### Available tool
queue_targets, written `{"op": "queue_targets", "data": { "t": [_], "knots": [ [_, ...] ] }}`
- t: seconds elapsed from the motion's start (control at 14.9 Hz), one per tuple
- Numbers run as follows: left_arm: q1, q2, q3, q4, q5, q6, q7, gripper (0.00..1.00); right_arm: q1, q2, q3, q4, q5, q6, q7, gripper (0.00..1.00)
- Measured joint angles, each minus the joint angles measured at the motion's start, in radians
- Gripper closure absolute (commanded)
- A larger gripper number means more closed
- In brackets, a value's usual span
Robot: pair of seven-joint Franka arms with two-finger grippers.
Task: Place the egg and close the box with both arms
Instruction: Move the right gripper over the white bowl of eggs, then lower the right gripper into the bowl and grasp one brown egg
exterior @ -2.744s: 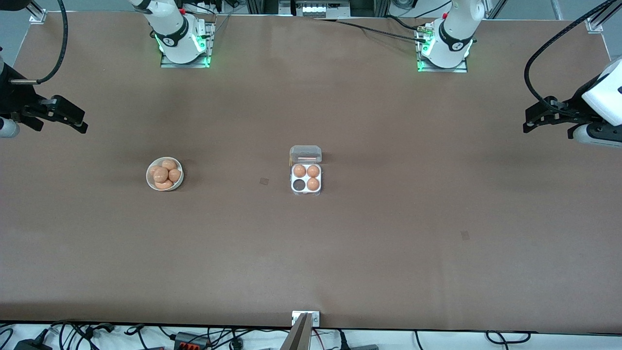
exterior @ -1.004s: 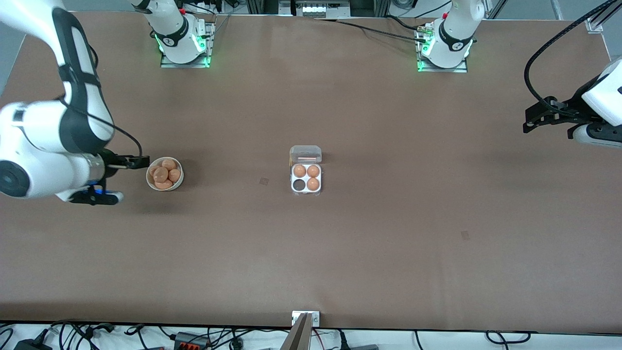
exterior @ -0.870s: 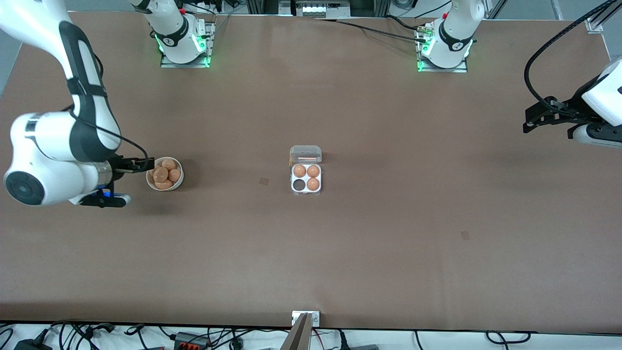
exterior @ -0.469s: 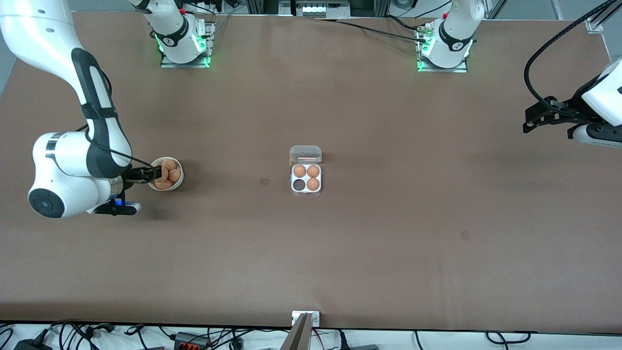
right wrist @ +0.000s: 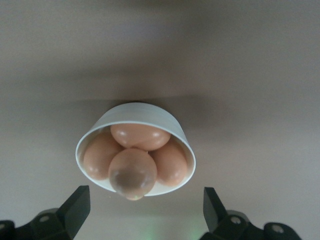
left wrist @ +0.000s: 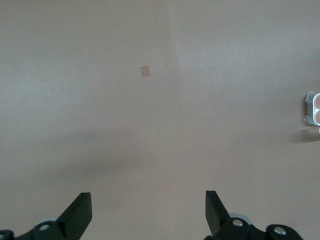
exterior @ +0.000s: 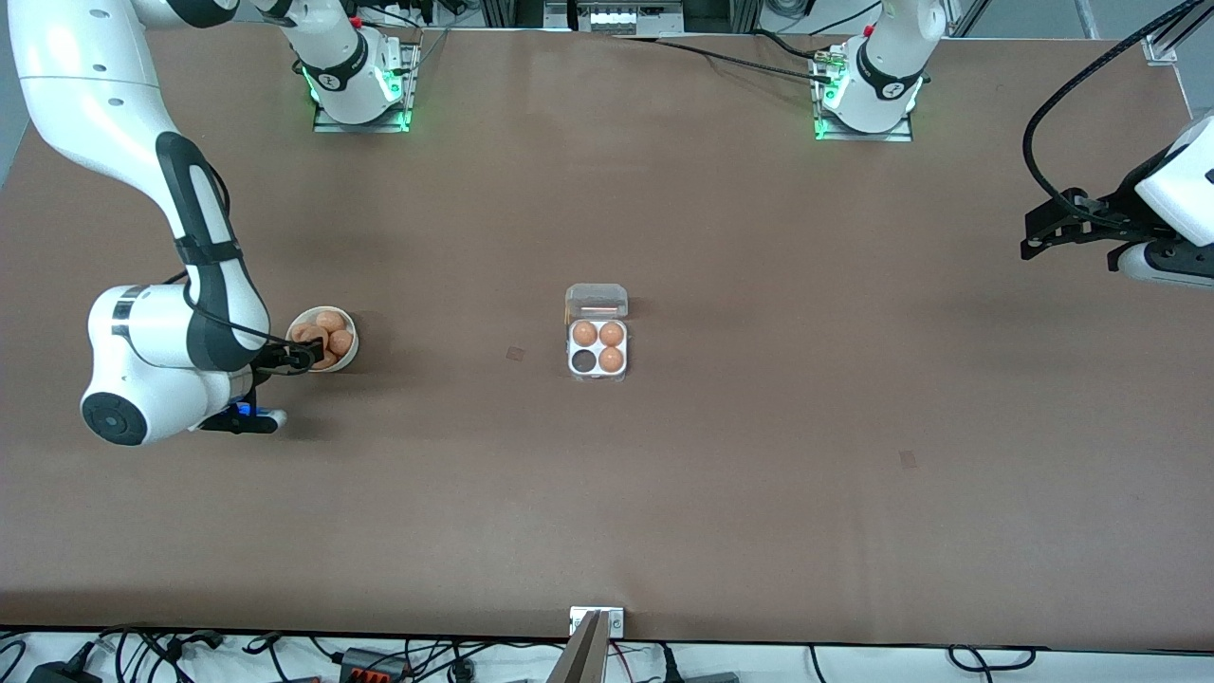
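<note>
The box (exterior: 597,332) lies mid-table with its clear lid (exterior: 597,302) open. Three eggs fill its cells and one cell (exterior: 581,360) is bare. A white bowl (exterior: 354,347) toward the right arm's end holds several eggs, and the top egg (right wrist: 132,172) is heaped on the others. My right gripper (exterior: 305,357) hangs open at the bowl's rim; in the right wrist view the right gripper (right wrist: 145,202) has nothing between its fingers and the top egg lies just ahead. My left gripper (exterior: 1039,237) waits open at the left arm's end, over bare table (left wrist: 146,202).
Two small darker patches (exterior: 515,354) (exterior: 908,459) mark the brown table. The box's corner (left wrist: 314,109) shows at the edge of the left wrist view. Arm bases (exterior: 358,90) (exterior: 865,100) stand farthest from the front camera.
My right arm has swung in from the table's end and brought its open gripper down to the bowl's rim. The left arm has not moved.
</note>
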Motion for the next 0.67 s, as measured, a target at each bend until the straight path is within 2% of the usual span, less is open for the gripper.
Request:
{"op": "queue_targets", "data": {
  "t": [0.54,0.67],
  "knots": [
    [0.0,0.0,0.0,0.0,0.0,0.0,0.0,0.0,0.0,0.034,0.001,0.003,0.0,0.033,0.0,0.0],
    [0.0,0.0,0.0,0.0,0.0,0.0,0.0,0.0,0.0,0.034,0.001,0.003,0.001,0.035,0.0,0.03]
  ]
}}
